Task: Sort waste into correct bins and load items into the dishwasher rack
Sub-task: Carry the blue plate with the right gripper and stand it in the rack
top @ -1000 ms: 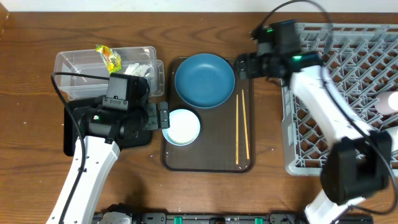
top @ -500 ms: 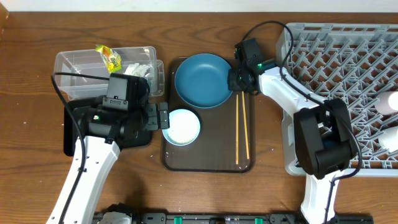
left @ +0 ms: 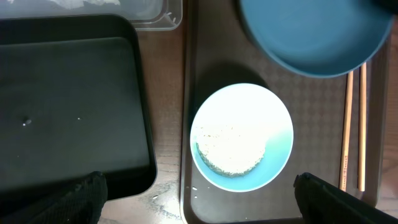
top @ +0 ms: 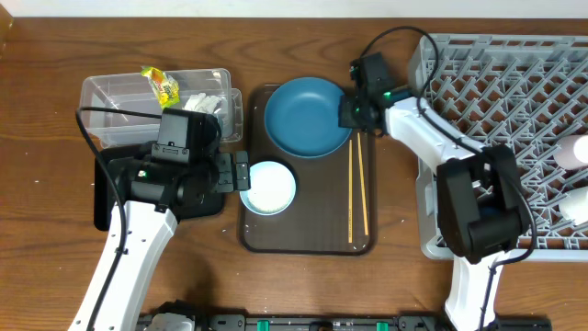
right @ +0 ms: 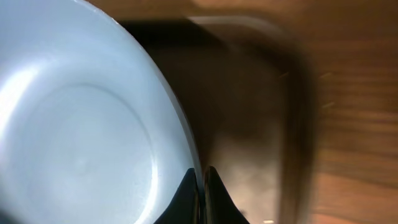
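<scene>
Two tools are in view. The right tool (top: 353, 110) is clamped on the right rim of the blue plate (top: 308, 118), fingers pinched over the edge in its wrist view. The plate has shifted slightly toward the rack (top: 514, 119) since half a second ago, and is over the far end of the brown tray (top: 308, 234). The left tool (left: 199, 190) has not moved, its fingers wide apart above the bowl (left: 241, 137) of rice (left: 231, 149). The chopsticks (top: 357, 188) lie on the tray as before.
</scene>
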`<state>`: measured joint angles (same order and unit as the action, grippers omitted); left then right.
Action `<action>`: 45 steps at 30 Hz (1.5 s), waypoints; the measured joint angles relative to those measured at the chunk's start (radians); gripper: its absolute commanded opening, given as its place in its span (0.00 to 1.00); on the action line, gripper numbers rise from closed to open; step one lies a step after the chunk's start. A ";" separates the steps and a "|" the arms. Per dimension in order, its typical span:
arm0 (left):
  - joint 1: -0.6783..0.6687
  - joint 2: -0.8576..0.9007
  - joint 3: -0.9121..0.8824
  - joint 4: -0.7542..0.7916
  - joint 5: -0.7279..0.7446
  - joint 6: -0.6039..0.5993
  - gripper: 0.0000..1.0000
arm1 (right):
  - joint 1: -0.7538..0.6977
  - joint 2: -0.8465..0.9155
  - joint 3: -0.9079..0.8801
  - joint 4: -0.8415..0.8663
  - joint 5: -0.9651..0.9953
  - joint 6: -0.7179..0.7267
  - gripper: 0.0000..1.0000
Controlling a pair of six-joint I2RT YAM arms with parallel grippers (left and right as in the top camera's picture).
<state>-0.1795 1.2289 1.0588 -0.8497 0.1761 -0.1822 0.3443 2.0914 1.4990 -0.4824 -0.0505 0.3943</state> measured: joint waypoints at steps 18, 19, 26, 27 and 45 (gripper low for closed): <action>0.000 0.000 0.000 0.000 0.000 0.000 0.99 | -0.309 -0.440 0.053 0.137 0.562 -0.471 0.01; 0.000 0.000 0.000 0.001 0.000 0.000 0.99 | -0.326 -0.435 0.053 0.160 0.615 -0.511 0.01; 0.000 0.000 0.000 0.015 0.000 0.000 0.99 | -0.455 -0.395 0.052 0.332 0.860 -0.737 0.01; 0.000 0.000 0.000 0.015 0.000 0.000 0.99 | -0.470 -0.391 0.052 0.348 0.874 -0.758 0.01; 0.000 0.000 -0.002 0.016 0.000 0.000 0.99 | -0.709 -0.198 0.051 0.756 1.028 -1.150 0.01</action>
<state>-0.1795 1.2289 1.0569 -0.8341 0.1761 -0.1822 -0.3645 1.8931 1.5505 0.2741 0.9775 -0.7559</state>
